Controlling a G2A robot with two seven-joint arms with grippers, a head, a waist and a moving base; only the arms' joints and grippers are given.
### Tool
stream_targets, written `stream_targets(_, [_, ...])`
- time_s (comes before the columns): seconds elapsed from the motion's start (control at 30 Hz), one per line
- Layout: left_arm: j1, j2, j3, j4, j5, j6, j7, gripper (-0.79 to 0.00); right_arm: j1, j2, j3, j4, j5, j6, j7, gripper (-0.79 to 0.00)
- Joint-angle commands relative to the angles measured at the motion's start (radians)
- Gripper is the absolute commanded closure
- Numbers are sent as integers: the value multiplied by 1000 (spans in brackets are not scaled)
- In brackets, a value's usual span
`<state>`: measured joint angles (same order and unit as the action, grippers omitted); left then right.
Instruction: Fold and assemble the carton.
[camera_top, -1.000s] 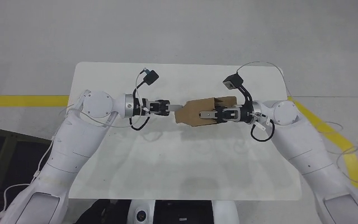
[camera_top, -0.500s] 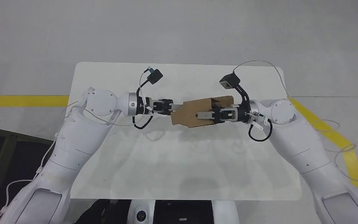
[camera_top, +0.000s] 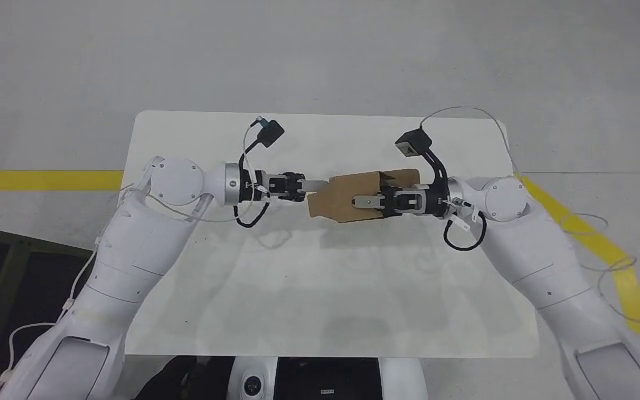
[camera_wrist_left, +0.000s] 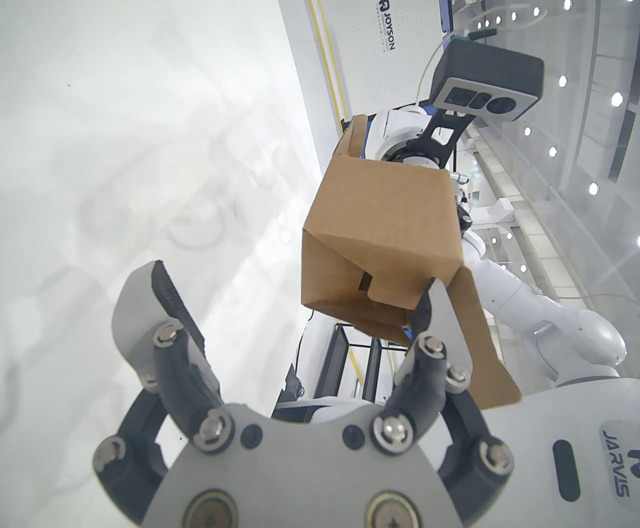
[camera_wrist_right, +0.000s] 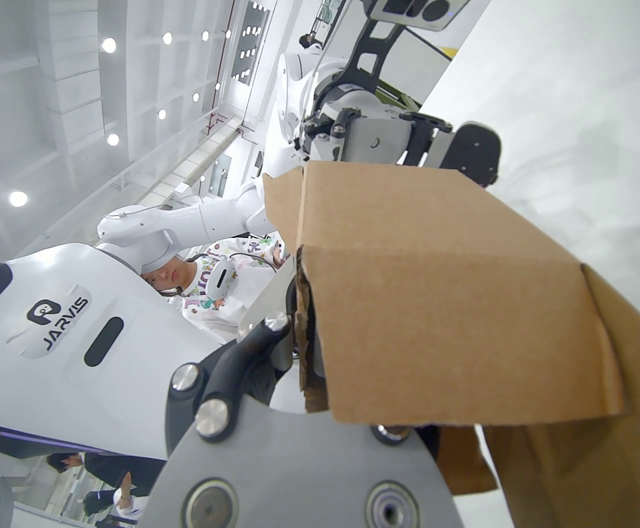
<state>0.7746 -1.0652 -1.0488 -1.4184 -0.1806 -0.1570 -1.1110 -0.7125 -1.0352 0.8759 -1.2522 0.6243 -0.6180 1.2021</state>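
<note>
Now: carton (camera_top: 350, 198) aloft over table (camera_top: 200, 300) centre, long axis arm to arm. Right gripper (camera_top: 372, 203) clamped on one end. Left gripper (camera_wrist_left: 295, 280), jaws apart, at unclosed end, loose flap (camera_wrist_left: 480, 345) beside one finger.

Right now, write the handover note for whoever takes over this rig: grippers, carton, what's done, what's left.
Left gripper: open, at one end of the carton, with one finger at the loose flap.
Right gripper: shut on the carton's other end, holding it above the table.
Done: the carton is opened into a box shape, and the inner flaps on the left gripper's end are folded in.
Left: close the loose flap, then probably the open end at the right gripper.
</note>
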Motion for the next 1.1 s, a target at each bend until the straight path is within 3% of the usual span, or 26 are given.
stream_targets(0.0, [9, 5, -22, -7, 11, -10, 20, -785, 1, 3, 11, 19, -19, -9, -9, 0])
stream_targets(0.2, [51, 21, -85, -69, 35, -13, 64, -785, 9, 7, 35, 58, -92, -17, -23, 0])
stream_targets(0.37, [40, 20, -59, -114, 47, -5, 6, -785, 12, 4, 37, 59, -132, -11, -42, 0])
stream_targets(0.63, [-32, 4, 30, -58, 132, 34, -18, -785, 17, -3, 42, 54, -151, -7, -59, 0])
stream_targets(1.07, [-30, 7, 18, -6, 119, 50, -21, -785, 8, -7, 61, 34, -114, -14, -28, 0])
